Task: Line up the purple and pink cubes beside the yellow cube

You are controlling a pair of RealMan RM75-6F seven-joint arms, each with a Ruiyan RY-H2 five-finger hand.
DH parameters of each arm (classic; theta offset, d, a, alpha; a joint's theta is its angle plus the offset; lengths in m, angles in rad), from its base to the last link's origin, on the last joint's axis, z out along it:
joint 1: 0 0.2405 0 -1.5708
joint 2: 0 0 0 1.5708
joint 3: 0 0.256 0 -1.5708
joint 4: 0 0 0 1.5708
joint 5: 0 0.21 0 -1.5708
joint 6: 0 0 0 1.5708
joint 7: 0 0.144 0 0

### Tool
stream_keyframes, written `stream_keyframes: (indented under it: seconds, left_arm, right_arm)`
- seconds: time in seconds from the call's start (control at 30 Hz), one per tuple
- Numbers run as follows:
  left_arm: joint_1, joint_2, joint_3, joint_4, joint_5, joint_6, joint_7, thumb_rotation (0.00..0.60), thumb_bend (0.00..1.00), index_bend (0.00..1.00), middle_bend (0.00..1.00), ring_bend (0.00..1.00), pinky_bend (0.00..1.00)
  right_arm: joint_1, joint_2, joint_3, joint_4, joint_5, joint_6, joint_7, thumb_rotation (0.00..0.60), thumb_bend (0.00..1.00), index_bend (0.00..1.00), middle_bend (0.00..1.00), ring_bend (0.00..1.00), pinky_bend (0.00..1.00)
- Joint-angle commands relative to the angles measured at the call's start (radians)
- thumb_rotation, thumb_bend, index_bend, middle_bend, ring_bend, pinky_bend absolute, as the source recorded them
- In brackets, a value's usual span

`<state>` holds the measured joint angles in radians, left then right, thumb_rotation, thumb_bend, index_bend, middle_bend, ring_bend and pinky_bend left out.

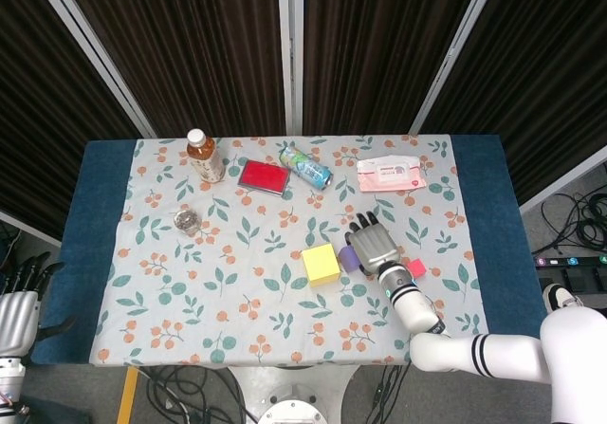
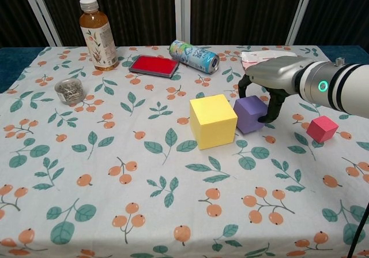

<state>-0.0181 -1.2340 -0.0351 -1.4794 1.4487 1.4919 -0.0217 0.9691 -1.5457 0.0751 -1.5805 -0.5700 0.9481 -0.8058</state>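
Note:
The yellow cube [image 2: 213, 120] [image 1: 321, 264] stands near the middle of the leaf-print tablecloth. Right beside it, on its right, is the purple cube [image 2: 249, 113] [image 1: 348, 258], gripped from above by my right hand [image 2: 271, 85] [image 1: 373, 245]; the cube looks close to or on the cloth, nearly touching the yellow one. The pink cube [image 2: 322, 129] [image 1: 414, 267] lies loose further right. My left hand [image 1: 17, 301] hangs off the table's left edge in the head view, holding nothing, fingers slightly apart.
Along the far side stand a tea bottle [image 2: 98, 34], a red flat case [image 2: 153, 65], a lying can [image 2: 194, 56] and a wipes pack [image 2: 260, 59]. A small jar of clips [image 2: 68, 90] sits at the left.

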Motion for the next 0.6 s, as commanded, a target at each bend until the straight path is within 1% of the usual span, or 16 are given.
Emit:
stream_keyframes:
  seconds: [0.03, 0.6]
  left_arm:
    - [0.000, -0.001, 0.000, 0.002, 0.000, 0.001, -0.001, 0.600, 0.03, 0.25, 0.18, 0.09, 0.13]
    - [-0.002, -0.003, 0.000, 0.011, -0.003, -0.006, -0.009, 0.600, 0.03, 0.25, 0.18, 0.09, 0.13]
  right_arm:
    - [0.005, -0.007, -0.002, 0.002, 0.010, 0.009, -0.006, 0.600, 0.20, 0.45, 0.17, 0.00, 0.00]
    - [0.025, -0.033, -0.002, 0.007, 0.047, 0.028, -0.020, 0.600, 0.20, 0.44, 0.15, 0.00, 0.00]
